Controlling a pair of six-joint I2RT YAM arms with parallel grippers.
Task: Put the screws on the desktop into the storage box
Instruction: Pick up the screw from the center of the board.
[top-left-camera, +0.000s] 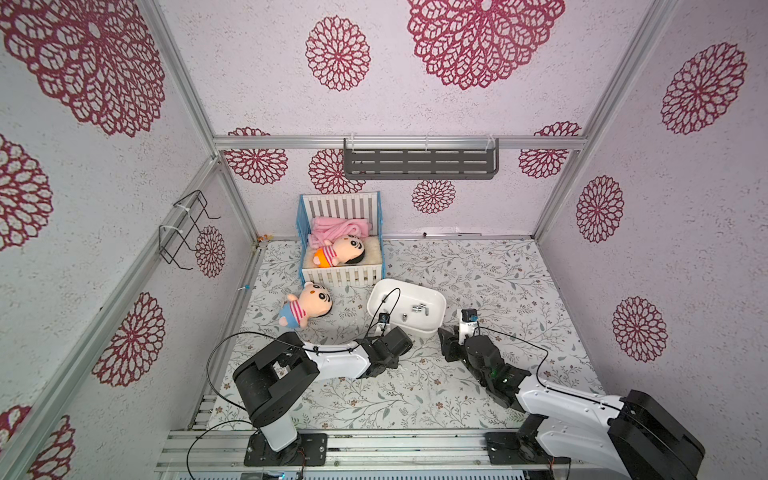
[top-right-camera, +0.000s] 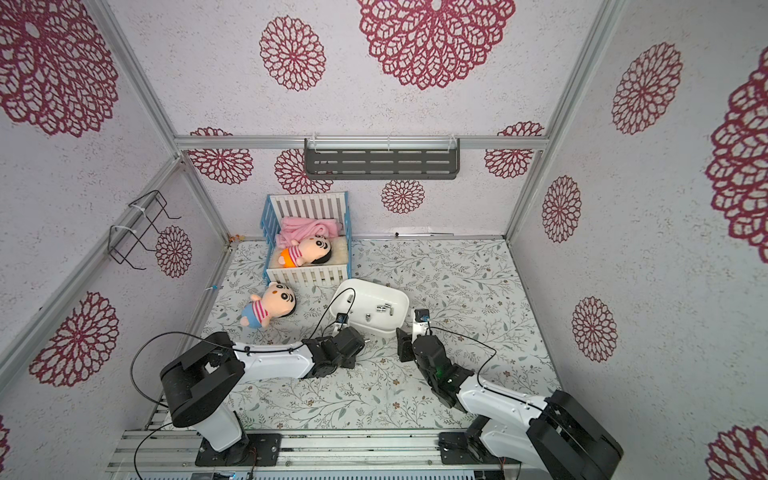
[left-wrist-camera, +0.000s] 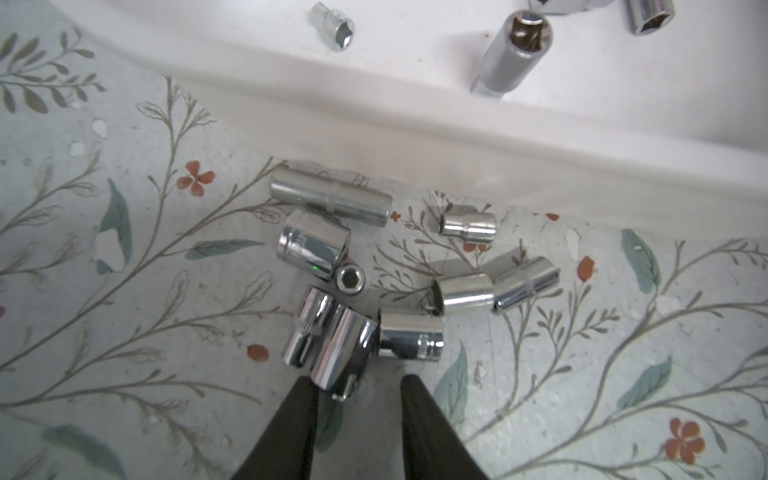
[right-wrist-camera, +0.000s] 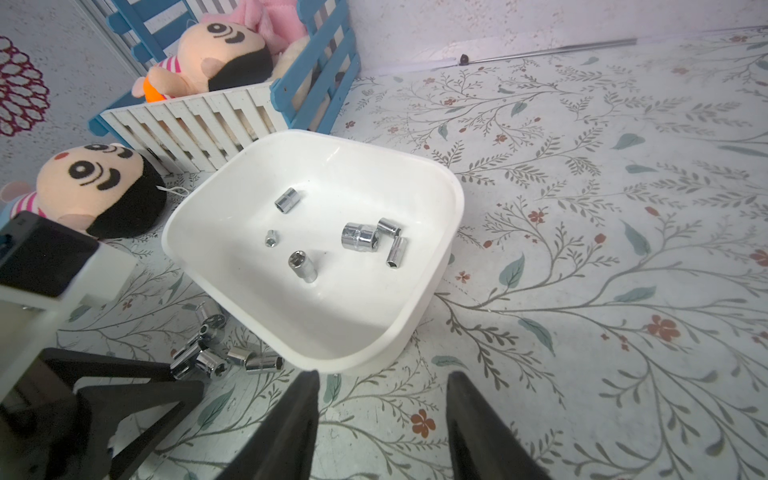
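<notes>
six screws lie in the storage box; about nine remain on the surface at its 7 o'clock. left gripper, right gripper: jaws spread, empty.

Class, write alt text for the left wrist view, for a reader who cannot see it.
About nine shiny silver screws lie clustered on the leafy-patterned desktop beside the white storage box, which already holds a few more. The left gripper points at the cluster, black fingers apart, the nearest screw at their tips.
</notes>
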